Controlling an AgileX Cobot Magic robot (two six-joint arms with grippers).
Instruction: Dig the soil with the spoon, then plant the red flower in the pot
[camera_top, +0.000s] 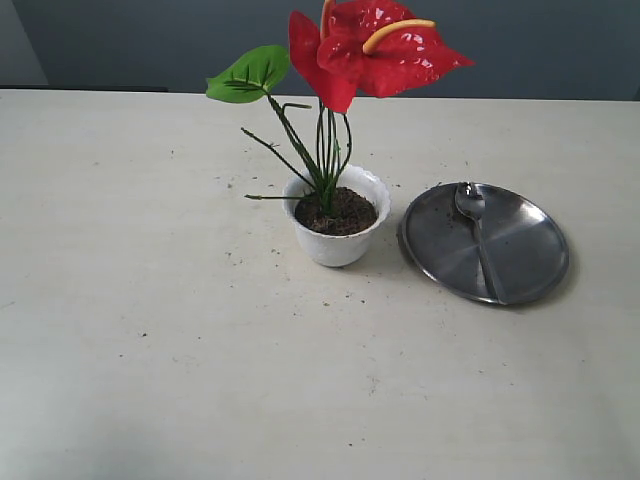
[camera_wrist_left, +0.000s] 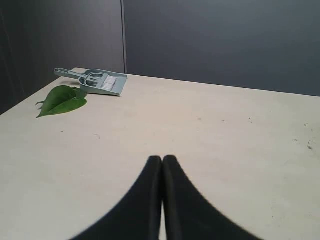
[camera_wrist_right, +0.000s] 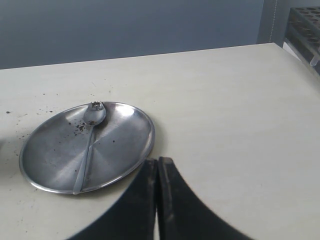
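In the exterior view the red flower (camera_top: 375, 50) stood with its stems pushed into the soil (camera_top: 345, 212) that filled the pot (camera_top: 335, 248). The spoon (camera_top: 481, 245) lay on the steel plate (camera_top: 530, 250) just beside the pot, and neither arm showed in this view. Judging by that, digging and planting looked done, so the step in hand was probably only to keep clear. Doing that well would mean leaving the top-heavy bloom untouched. If the stems needed firming, it would be better to come in low at their base than near the leaf or bloom. In the left wrist view the left gripper (camera_wrist_left: 162, 160) was clenched with nothing between its black fingers. It was poised well above the bare table (camera_wrist_left: 225, 135) and aimed roughly level across it toward a loose green leaf (camera_wrist_left: 62, 100) and a small dustpan (camera_wrist_left: 102, 82) at the far edge, and no task thing showed there. In the right wrist view the right gripper (camera_wrist_right: 158, 161) was likewise pressed shut and empty, held well above the table just short of the plate (camera_wrist_right: 125, 135). The spoon (camera_wrist_right: 87, 150) rested on that plate, its bowl away from the gripper, among a few dark crumbs. A rack (camera_wrist_right: 305, 25) sat well off at the table's corner.
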